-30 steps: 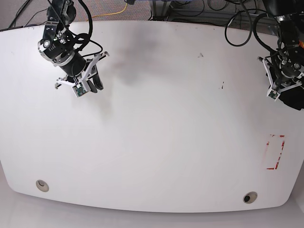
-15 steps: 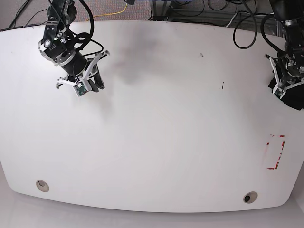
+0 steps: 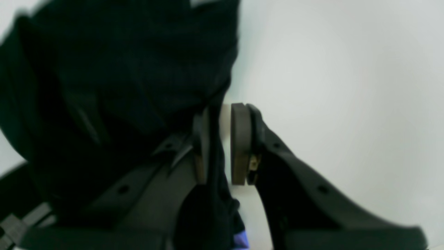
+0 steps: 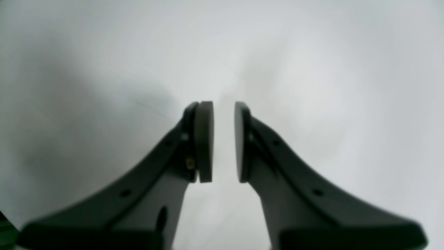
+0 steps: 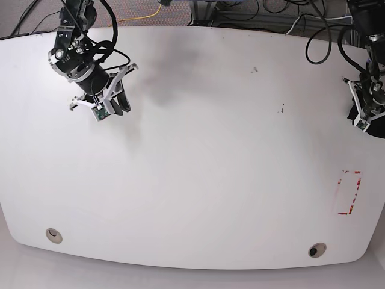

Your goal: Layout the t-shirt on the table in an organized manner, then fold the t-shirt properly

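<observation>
T-shirt fabric (image 3: 114, 86), black and bunched, hangs to the left of the left gripper (image 3: 222, 142) in the left wrist view, and a fold of it runs down behind the two pads; the jaws are nearly together and hold nothing, with a thin sliver of white showing beside the right-hand pad. In the base view this gripper (image 5: 365, 123) sits at the far right edge of the table (image 5: 198, 156), and only a small dark lump of the t-shirt (image 5: 379, 127) shows there, at the frame's border.

One table is in view, large, glossy and white with curved edges. Two round grommet holes lie along its near edge, one (image 5: 53, 235) well below the right gripper (image 5: 118, 107) and one (image 5: 316, 250) well below the left gripper. One set of red tape corner marks (image 5: 349, 192) lies below the left gripper, between it and the nearer hole.

The right gripper (image 4: 223, 140) hangs over bare tabletop (image 4: 312, 69). Its two pads stand a narrow gap apart, with white surface showing between them and nothing in their grasp. No container is visible.
</observation>
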`<state>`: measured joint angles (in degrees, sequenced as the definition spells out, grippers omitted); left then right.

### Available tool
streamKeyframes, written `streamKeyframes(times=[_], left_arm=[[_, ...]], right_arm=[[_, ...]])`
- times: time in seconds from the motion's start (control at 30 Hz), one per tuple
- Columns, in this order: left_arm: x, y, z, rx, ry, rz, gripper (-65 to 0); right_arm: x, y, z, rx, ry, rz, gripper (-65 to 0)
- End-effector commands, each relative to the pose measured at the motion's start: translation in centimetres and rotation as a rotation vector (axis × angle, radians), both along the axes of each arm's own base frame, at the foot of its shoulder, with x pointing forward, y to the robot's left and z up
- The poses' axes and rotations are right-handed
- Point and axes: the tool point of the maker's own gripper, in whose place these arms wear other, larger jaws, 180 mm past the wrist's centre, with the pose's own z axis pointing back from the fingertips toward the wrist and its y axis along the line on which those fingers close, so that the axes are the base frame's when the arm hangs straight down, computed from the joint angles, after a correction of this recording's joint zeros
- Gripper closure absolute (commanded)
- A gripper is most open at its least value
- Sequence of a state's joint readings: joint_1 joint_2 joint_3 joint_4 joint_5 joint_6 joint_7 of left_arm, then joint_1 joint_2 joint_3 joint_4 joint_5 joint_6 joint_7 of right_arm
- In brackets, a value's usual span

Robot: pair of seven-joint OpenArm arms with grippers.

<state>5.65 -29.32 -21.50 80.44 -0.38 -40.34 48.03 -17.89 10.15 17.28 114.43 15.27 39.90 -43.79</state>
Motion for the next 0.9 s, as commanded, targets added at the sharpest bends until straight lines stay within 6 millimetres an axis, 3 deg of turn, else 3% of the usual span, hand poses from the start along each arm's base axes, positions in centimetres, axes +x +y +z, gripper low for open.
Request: streamKeyframes(times=[0.0,0.23,0.47,0.77,0.87], left_arm=[[1.1,1.0,2.1,0.045,-0.046,-0.009,-8.6],[3.2,-1.4,4.9,0.065,-0.150,-0.077,-8.5],[4.9,-6.5,6.7,-0.011,-0.297,-0.104,-8.3],[9.3,-15.3,9.5,-0.252,-0.677,-0.064,-8.6],[9.9,-16.6,10.5,-0.305,-0.779,-0.039,-8.6]], right_arm=[[0.4,0.2,1.2,0.013,-0.046,0.008,-9.7],[0.6,0.4,1.7,0.014,-0.063,0.013,-10.0],[2.4,0.4,3.3,0.018,-0.139,0.010,-10.1],[4.9,0.3,4.5,-0.081,-0.247,-0.035,-10.3],[5.2,0.7,4.9,-0.088,-0.287,-0.043,-10.3]])
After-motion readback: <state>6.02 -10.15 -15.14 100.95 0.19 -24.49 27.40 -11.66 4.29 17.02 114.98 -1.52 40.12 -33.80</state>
